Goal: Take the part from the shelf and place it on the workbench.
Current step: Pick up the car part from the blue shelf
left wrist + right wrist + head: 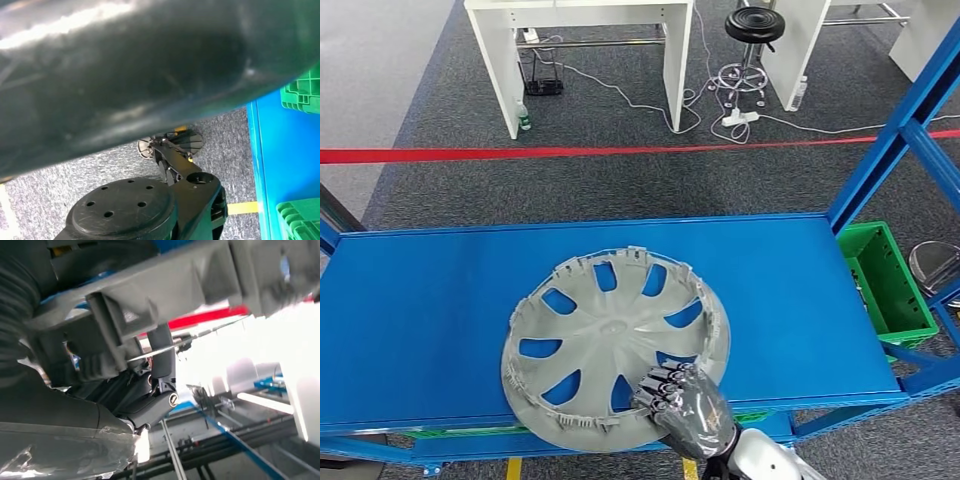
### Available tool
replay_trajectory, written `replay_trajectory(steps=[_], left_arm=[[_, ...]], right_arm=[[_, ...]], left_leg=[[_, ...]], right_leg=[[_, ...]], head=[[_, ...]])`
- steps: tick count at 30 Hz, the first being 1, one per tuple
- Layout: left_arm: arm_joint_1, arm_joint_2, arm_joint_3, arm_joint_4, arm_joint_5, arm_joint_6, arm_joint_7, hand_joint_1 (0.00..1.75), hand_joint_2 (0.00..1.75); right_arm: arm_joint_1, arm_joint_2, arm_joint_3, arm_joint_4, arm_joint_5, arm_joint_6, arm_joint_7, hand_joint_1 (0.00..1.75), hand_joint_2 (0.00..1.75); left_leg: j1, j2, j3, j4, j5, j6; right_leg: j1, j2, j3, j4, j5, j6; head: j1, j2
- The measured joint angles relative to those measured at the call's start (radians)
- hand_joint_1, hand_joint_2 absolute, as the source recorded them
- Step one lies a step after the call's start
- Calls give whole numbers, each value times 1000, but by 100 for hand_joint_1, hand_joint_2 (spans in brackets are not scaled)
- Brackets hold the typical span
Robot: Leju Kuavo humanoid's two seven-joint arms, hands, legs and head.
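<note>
At the near edge of the head view, the right hand comes up from below on its silver arm and grips the near right rim of the part, its dark fingers laid over the edge. The right wrist view shows the same hand close under the grey plastic of the part, with fingers curled against its ribbed underside. The left wrist view looks down at grey carpet under a dark blurred shape; whether the left hand is released or clenched cannot be told.

The part is one grey wheel cover with curved spokes and clips round its rim. It lies flat, inner side up, on the blue shelf, slightly left of centre, and its near edge overhangs the shelf's front lip beside the hand.

To the right, just past the shelf's end, stands one green crate, and a blue frame post slants up behind it. A rounded silver object sits at the right edge, too cut off to identify.

Further off, one red tape line crosses the grey carpet. Beyond it stand two white tables, one black stool, two bottles by table legs, and loose white cables.
</note>
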Motion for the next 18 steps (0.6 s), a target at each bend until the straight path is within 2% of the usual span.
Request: replay_trajectory(steps=[18], left_arm=[[2, -2, 0, 0, -1, 1, -13, 0, 0]], right_arm=[[57, 12, -128, -130, -17, 0, -101, 175, 175]], left_leg=[[0, 0, 0, 0, 0, 0]], right_leg=[[0, 0, 0, 0, -1, 0]], head=[[0, 0]])
